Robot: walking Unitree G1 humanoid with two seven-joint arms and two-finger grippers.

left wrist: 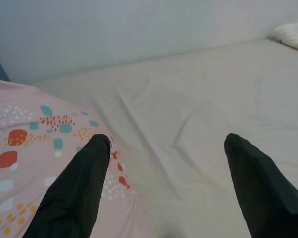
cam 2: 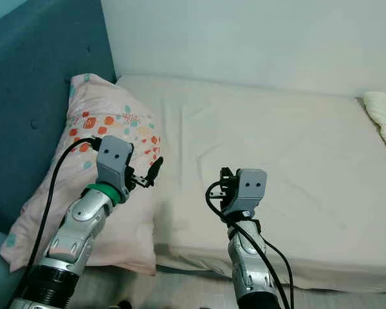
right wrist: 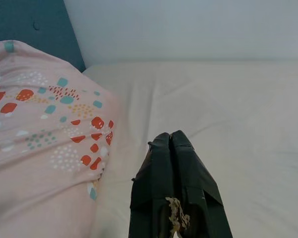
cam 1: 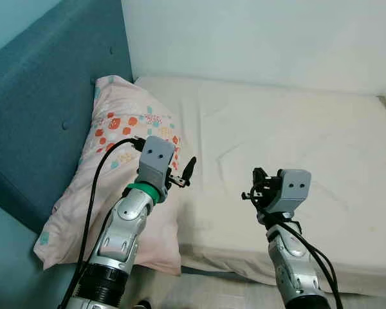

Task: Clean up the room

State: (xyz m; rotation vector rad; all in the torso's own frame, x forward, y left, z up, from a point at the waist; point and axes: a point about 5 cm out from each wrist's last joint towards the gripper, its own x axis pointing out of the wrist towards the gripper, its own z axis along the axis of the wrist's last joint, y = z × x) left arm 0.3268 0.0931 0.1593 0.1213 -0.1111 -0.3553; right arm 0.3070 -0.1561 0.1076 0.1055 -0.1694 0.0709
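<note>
Two grippers are held over the cream-sheeted bed, the left gripper spread wide beside the pink dotted pillow, seemingly for straightening, the right gripper closed, empty.

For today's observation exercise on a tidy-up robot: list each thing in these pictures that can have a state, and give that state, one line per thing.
Left gripper: open, fingers spread wide, raised over the pillow's edge, holding nothing.
Right gripper: shut, fingers pressed together, raised above the mattress, holding nothing.
Pink patterned pillow: lying against the blue headboard, its near corner hanging over the bed's front edge.
Mattress sheet: spread out, lightly creased.
White cushion: resting at the bed's far right.
</note>
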